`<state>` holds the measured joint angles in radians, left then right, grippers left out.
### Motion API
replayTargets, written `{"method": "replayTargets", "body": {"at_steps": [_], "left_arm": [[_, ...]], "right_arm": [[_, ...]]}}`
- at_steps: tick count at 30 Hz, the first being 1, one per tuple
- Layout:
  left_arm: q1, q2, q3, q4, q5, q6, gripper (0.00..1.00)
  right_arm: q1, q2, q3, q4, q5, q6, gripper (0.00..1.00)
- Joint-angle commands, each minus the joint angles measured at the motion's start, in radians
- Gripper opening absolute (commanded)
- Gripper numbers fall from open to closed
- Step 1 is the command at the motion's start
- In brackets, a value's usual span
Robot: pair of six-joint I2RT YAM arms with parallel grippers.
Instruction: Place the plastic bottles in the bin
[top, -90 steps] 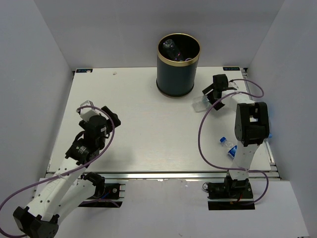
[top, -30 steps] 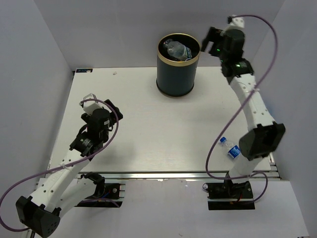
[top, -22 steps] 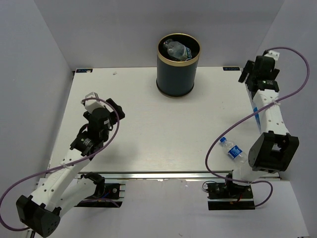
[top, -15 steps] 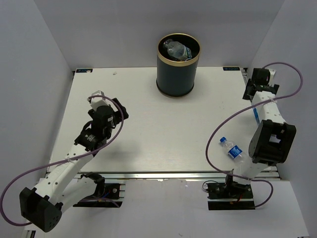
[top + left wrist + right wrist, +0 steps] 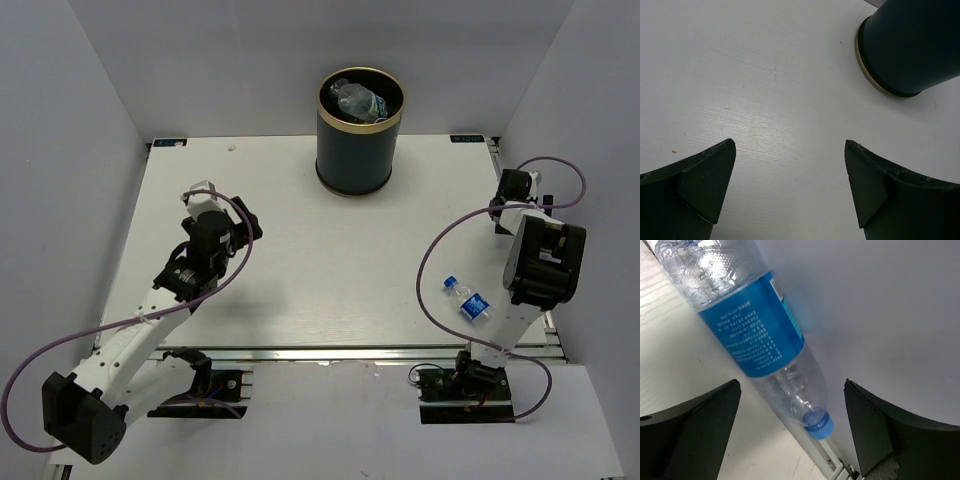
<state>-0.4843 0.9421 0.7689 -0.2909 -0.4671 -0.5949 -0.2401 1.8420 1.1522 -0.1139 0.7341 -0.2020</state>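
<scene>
The navy bin (image 5: 360,130) with a gold rim stands at the back centre of the table, clear bottles (image 5: 358,101) lying inside it. One blue-labelled bottle (image 5: 468,300) lies near the front right. Another blue-capped bottle (image 5: 752,325) lies along the table's right edge against the wall; the folded right arm hides it in the top view. My right gripper (image 5: 791,385) (image 5: 512,190) hangs open just above that bottle's neck, not touching it. My left gripper (image 5: 790,142) (image 5: 243,228) is open and empty over bare table, left of the bin (image 5: 912,45).
The white table (image 5: 300,260) is boxed in by pale walls on the left, back and right. A metal rail (image 5: 827,460) runs along the right edge beside the wall. Purple cables loop from both arms.
My right arm carried a bottle to the bin, let it go there, then swung back and folded down to the table's right edge. The left arm edged forward and right.
</scene>
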Motion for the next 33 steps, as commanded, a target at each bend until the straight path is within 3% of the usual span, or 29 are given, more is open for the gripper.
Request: {"method": "replayTargets", "body": {"at_steps": [1,7,16,19,22,23,26,29,33], "left_arm": [[0.003,-0.032,0.009,0.009,-0.03,0.012,0.98],[0.003,-0.023,0.001,0.015,-0.035,0.012,0.98],[0.003,0.018,0.006,0.009,0.012,0.003,0.98],[0.003,0.02,0.018,-0.004,-0.008,0.006,0.98],[0.003,0.008,0.013,0.007,-0.005,0.004,0.98],[0.003,0.007,0.01,0.01,-0.002,0.003,0.98],[0.003,0.006,0.015,0.01,-0.002,0.001,0.98],[0.003,0.006,0.018,0.006,-0.004,-0.006,0.98],[0.003,-0.006,0.006,0.015,0.01,-0.02,0.98]], "right_arm": [[-0.011,0.04,0.01,0.126,0.051,-0.073,0.88],[-0.021,0.151,0.05,0.091,0.001,-0.043,0.83],[-0.044,0.232,0.063,0.128,0.128,-0.01,0.79],[-0.062,0.252,0.11,0.054,0.133,0.039,0.69],[-0.068,0.241,0.13,0.033,0.117,0.05,0.46],[-0.067,0.231,0.132,0.025,0.079,0.062,0.31],[-0.061,0.157,0.13,0.0,-0.034,0.094,0.13],[-0.038,0.053,0.132,-0.018,-0.163,0.125,0.07],[0.048,-0.093,0.115,0.019,-0.226,0.125,0.06]]}}
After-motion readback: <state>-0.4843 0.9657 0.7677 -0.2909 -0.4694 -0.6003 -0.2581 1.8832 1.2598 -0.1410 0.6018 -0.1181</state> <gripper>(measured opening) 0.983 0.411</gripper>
